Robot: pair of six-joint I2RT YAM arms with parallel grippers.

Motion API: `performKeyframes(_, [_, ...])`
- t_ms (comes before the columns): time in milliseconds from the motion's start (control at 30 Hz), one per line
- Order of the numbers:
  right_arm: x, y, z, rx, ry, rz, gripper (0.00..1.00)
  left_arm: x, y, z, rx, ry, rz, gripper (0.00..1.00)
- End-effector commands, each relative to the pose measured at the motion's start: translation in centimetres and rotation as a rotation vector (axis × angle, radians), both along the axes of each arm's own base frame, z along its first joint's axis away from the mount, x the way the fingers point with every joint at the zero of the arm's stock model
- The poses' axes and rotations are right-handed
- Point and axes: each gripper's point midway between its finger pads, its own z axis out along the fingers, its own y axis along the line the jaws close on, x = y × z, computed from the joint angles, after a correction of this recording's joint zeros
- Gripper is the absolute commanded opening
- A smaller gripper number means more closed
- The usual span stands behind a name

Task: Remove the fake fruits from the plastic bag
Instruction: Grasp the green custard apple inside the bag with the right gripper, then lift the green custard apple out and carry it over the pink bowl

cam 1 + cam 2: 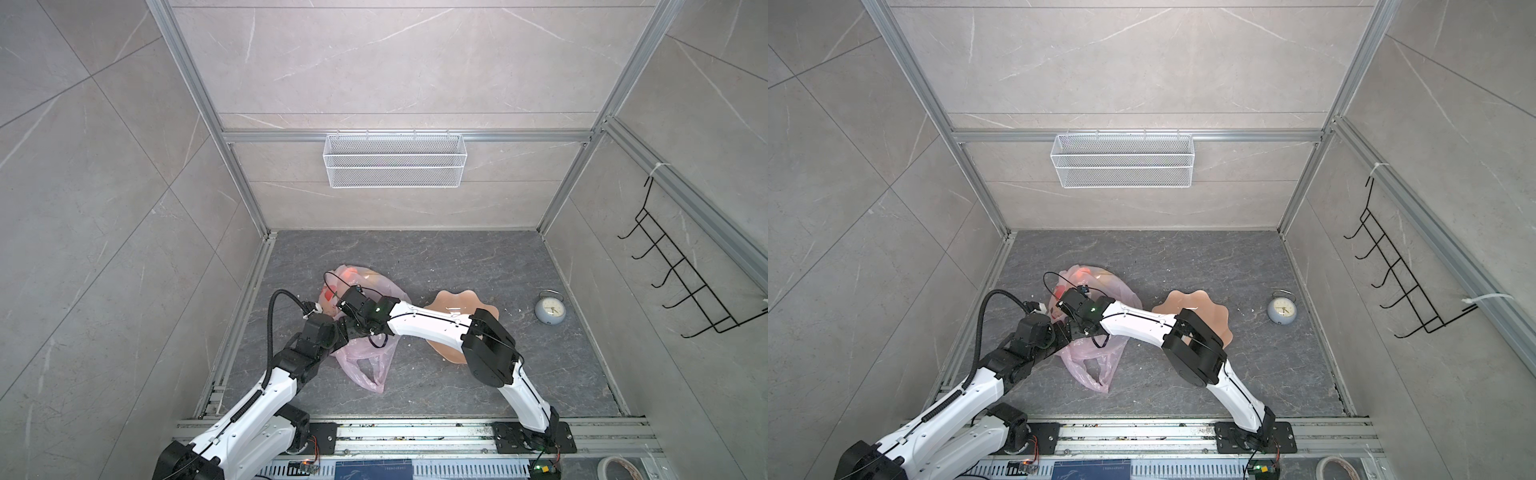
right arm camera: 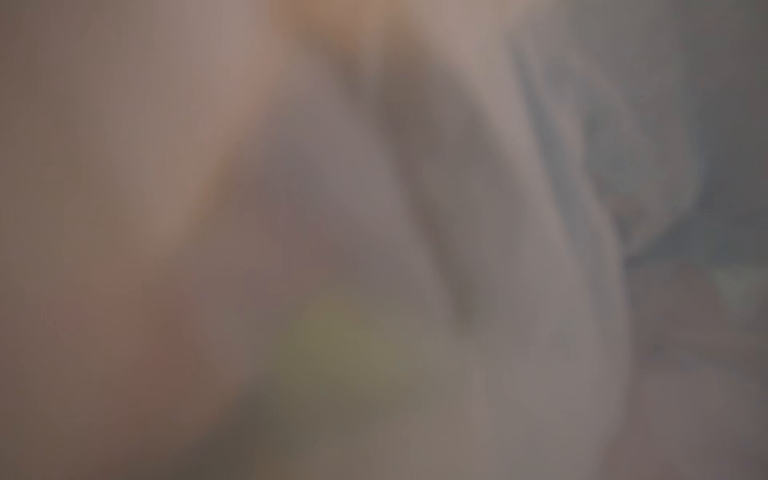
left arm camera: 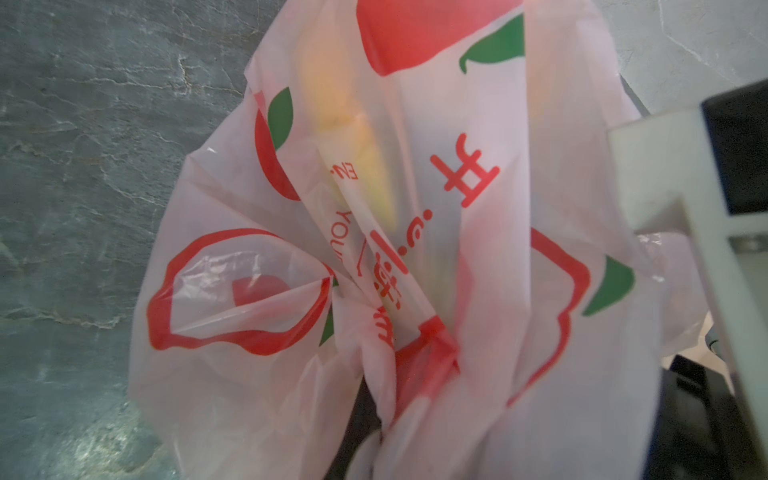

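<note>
While the left gripper (image 1: 347, 331) pinches the plastic bag (image 1: 365, 365), the right gripper (image 1: 337, 305) reaches across, opening unclear.

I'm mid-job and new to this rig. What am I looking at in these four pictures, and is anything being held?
Two robot arms work over a grey table. Two pictures look down from overhead cameras side by side; the other two come from a camera on each arm's wrist. On the table lie the plastic bag, a peach plate and a clock. The left end effector is shut on a gathered fold of the bag; its wrist view shows a yellow fruit through the film. The right end effector reaches across to the bag; its wrist view is only blur, so open or shut is unclear. No fruit shows outside the bag.
</note>
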Motion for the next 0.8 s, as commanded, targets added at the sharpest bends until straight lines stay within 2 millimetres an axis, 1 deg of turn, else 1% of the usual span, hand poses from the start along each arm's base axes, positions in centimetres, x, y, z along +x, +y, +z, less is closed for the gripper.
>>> performKeyframes(0, [0.3, -0.2, -0.7, -0.049, -0.001, -0.023, 0.77, 0.3, -0.5, 0.9, -0.02, -0.036, -0.018, 0.0])
performKeyframes(133, [0.4, -0.2, -0.2, -0.045, -0.014, -0.016, 0.7, 0.3, -0.4, 0.6, -0.012, -0.03, -0.015, 0.0])
performKeyframes(167, [0.4, -0.2, 0.1, -0.043, -0.017, -0.012, 0.66, 0.3, -0.4, 0.6, -0.013, -0.03, -0.015, 0.0])
performKeyframes(233, [0.4, -0.2, 0.8, -0.03, -0.028, -0.004, 0.62, 0.3, -0.4, 0.6, -0.011, -0.032, -0.014, 0.0])
performKeyframes(400, [0.3, -0.4, 3.1, 0.013, -0.062, 0.004, 0.6, 0.5, -0.4, 0.5, -0.007, -0.029, -0.014, 0.0])
performKeyframes(600, [-0.2, -0.7, 4.8, 0.05, -0.069, 0.018, 0.57, 0.6, -0.3, 0.3, 0.003, -0.024, -0.012, 0.0])
performKeyframes(767, [-0.9, -2.0, 7.4, 0.084, -0.096, 0.025, 0.56, 0.7, -0.5, 0.2, 0.01, -0.018, -0.025, 0.0])
